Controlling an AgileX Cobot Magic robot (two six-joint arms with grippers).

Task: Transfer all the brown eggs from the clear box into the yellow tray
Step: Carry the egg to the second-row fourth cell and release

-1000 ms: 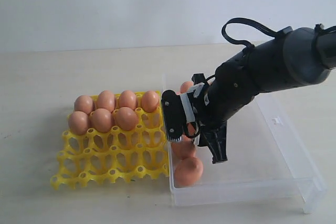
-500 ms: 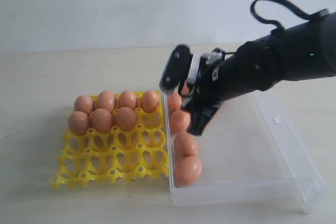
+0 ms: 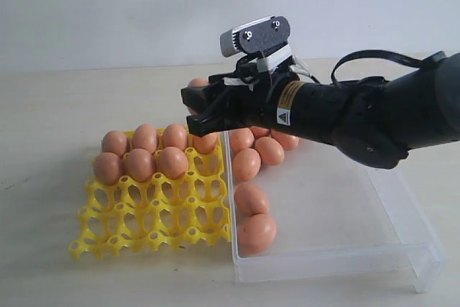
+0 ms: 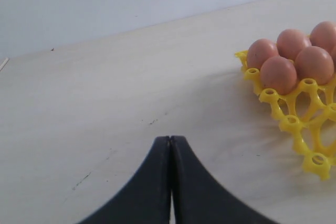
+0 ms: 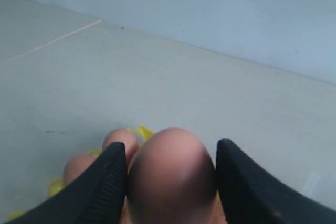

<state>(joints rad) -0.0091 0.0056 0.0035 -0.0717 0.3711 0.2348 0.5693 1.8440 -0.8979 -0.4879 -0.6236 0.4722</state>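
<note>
Egg in transit: the right arm's black two-fingered claw (image 5: pixel 171 150) hangs above the far right corner of the square yellow plastic egg tray (image 3: pixel 93 246). Its jaws are spread wide and clamped on the flanks of one smooth orange-brown egg (image 5: pixel 170 182).

Seven more brown eggs (image 3: pixel 139 165) sit in the tray's two far rows, four behind and three in front. The cup at the right end of the second row looks free, and the two near rows are empty. At least six eggs (image 3: pixel 246 164) lie loose in the shallow clear plastic box (image 3: pixel 402 249) beside the tray, gathered toward the wall nearest it; the arm may hide others.

The load is likely light, rigid and smooth-shelled, apt to slip or to crack under a hard squeeze. A gentle hold across its widest part, as here, seems safest.

Only the right wrist view shows the egg seated squarely between the finger pads (image 5: pixel 105 182). The exterior view gives a mere sliver of it but fixes its place over the tray. The left wrist view alone shows the left claw (image 4: pixel 170 139), closed on nothing, above the pale tabletop (image 4: pixel 79 103) near a corner of the tray.
</note>
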